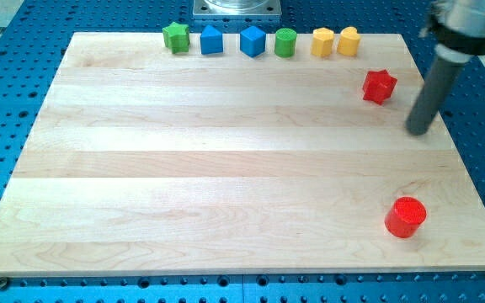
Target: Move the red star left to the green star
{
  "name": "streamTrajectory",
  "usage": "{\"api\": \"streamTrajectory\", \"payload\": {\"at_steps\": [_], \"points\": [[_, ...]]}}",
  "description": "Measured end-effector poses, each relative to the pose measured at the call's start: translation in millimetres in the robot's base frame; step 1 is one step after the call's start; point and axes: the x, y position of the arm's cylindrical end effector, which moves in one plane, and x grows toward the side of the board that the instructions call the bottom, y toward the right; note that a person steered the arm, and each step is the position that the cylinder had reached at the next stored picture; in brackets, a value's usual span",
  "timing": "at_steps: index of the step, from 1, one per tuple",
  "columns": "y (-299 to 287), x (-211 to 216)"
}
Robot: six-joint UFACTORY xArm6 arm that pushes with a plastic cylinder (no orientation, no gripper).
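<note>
The rod's bare tip [418, 131], an end effector holding nothing, stands near the worktop's right edge, just right of the red star [379, 86], which must travel left to the green star [175, 37].

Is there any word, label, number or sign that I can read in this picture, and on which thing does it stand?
None: no text, number or sign is readable.
The blocks, such as the red star and green star, have plain faces.
The wooden board and my tip carry no marking either.
</note>
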Motion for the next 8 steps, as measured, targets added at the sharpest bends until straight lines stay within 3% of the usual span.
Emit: {"api": "streamTrajectory", "payload": {"at_steps": [2, 3, 4, 6, 7, 8], "points": [[-29, -33], [2, -55], [-73, -68], [-292, -70], [-347, -68], [-348, -44]]}}
